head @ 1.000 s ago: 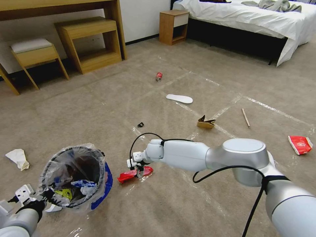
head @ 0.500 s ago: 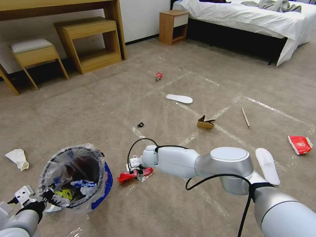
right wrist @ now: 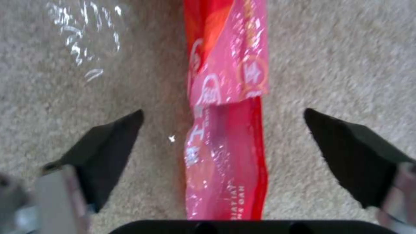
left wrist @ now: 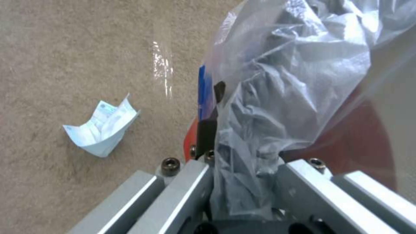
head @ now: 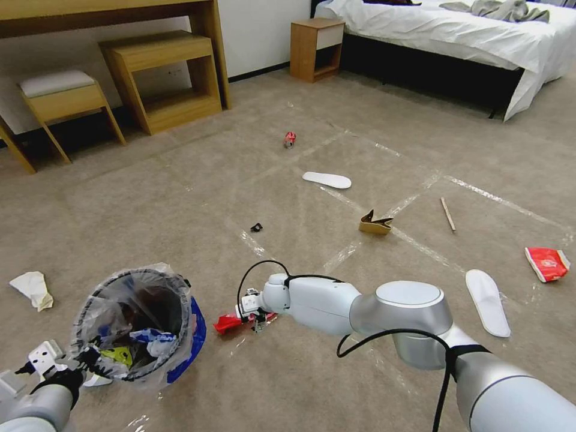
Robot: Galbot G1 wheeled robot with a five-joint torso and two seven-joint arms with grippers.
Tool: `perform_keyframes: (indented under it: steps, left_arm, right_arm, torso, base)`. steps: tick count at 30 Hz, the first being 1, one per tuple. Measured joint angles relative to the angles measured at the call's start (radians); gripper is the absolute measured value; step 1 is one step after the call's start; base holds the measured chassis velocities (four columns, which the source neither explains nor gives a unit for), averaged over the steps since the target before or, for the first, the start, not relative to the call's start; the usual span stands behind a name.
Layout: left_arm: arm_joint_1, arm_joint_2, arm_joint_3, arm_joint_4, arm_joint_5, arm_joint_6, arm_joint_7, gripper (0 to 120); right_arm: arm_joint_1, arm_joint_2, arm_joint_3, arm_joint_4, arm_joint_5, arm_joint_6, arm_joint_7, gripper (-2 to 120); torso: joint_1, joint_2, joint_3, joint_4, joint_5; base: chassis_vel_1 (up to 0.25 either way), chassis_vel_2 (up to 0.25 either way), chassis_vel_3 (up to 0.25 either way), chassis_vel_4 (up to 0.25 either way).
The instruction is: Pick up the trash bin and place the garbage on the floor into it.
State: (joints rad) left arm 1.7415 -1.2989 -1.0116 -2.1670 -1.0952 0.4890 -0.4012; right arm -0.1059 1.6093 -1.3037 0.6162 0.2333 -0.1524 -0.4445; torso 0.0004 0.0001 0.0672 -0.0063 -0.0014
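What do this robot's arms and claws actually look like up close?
The right arm is glossy white and silver, with thick rounded joints and a black cable looping along it. The right gripper ends in two dark wedge-shaped fingertips. The left gripper is bare grey metal bars with black bolts.

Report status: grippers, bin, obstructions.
Right gripper open, straddling red wrapper on floor. Left gripper shut on trash bin liner. Nothing in the way.
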Motion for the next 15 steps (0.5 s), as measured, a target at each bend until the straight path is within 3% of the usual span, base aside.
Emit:
perform_keyframes:
  steps: [2, 15]
  left_arm:
    - [0.0, 0.0, 0.001, 0.0, 0.001, 0.0, 0.0, 0]
    - [-0.006, -0.006, 0.009, 0.004, 0.003, -0.002, 0.001, 0]
  right_arm:
    - [-0.007, 0.0, 0.005, -0.008, -0.003, 0.008, 0.0, 88]
    - [-0.024, -0.001, 0.025, -0.045, -0.001, 0.044, 0.033, 74]
  torso:
    - [0.0, 0.0, 0.0, 0.0, 0.0001]
    - [0.0, 0.0, 0.0, 0.0001, 0.0001]
  base:
    - [0.0, 0.0, 0.0, 0.0]
    - [0.0, 0.0, 0.0, 0.0]
